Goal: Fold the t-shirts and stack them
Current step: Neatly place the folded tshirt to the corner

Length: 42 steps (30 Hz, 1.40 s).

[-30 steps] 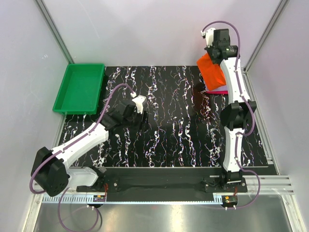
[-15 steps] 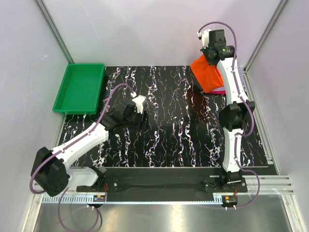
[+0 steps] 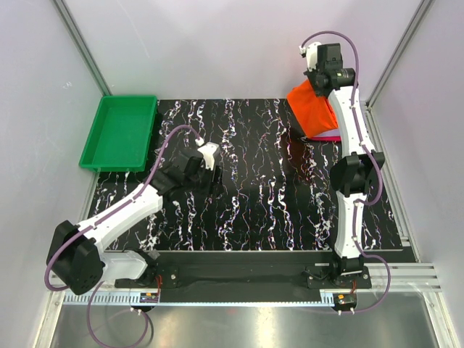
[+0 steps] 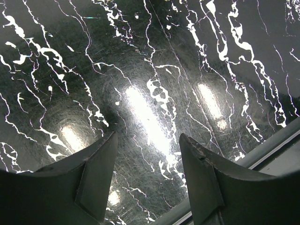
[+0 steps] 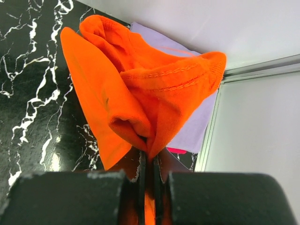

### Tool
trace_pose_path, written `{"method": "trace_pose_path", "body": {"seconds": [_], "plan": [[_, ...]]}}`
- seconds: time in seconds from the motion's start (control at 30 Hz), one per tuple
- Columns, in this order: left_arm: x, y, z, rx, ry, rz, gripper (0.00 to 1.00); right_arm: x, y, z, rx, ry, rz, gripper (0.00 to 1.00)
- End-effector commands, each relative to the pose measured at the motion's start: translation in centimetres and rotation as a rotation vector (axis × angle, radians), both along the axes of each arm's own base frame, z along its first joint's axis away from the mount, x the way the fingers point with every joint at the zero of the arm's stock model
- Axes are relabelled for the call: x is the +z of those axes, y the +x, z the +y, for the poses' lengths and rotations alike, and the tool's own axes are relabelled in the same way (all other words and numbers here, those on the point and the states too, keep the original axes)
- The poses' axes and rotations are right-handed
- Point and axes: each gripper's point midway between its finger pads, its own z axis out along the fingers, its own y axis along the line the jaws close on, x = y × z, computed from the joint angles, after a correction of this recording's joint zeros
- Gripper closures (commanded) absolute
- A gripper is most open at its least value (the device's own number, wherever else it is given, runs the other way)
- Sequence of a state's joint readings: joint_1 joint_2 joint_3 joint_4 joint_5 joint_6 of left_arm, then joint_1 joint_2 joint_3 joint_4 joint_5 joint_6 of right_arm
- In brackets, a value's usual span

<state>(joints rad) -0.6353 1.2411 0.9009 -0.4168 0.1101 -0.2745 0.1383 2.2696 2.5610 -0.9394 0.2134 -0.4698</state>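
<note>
We see the left jaws open and empty over the marbled surface [image 4: 140,70], well apart from any cloth. Far right corner: right jaws pinched shut on the bunched orange t-shirt [image 5: 131,89], lifted over the lavender t-shirt [image 5: 197,126]. The crimson-pink t-shirt [image 5: 176,150] is mostly hidden beneath. Right arm is nearer.

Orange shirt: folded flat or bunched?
Bunched. The orange shirt hangs crumpled from the right gripper, jaws shut on it, over the purple shirt.
</note>
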Motion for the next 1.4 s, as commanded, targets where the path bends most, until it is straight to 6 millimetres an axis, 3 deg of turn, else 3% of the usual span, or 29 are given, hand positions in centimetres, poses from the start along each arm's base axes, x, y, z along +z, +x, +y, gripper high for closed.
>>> {"method": "trace_pose_path", "body": {"seconds": [0.0, 0.43, 0.7, 0.73, 1.03, 1.37], "plan": [[1.6, 1.0, -0.8, -0.001, -0.051, -0.037, 0.39, 3.6, 1.4, -1.1, -0.008, 0.028, -0.127, 1.00], [1.0, 1.3, -0.7, 0.008, -0.033, -0.008, 0.39, -1.0, 4.0, -5.3, -0.058, 0.023, -0.093, 1.00], [0.4, 1.7, -0.7, 0.012, -0.013, 0.009, 0.39, -4.4, 5.6, -6.7, -0.069, 0.017, -0.067, 1.00], [0.2, 1.8, -0.7, 0.014, -0.007, 0.014, 0.39, -5.1, 5.8, -8.6, -0.099, 0.017, -0.066, 1.00], [-0.1, 2.6, -0.9, 0.014, 0.021, 0.032, 0.39, -8.0, 7.3, -12.6, -0.171, 0.016, -0.080, 1.00], [-1.1, 2.8, -0.9, 0.013, 0.050, 0.075, 0.39, -12.4, 9.2, -15.4, -0.197, 0.016, -0.093, 1.00]]}}
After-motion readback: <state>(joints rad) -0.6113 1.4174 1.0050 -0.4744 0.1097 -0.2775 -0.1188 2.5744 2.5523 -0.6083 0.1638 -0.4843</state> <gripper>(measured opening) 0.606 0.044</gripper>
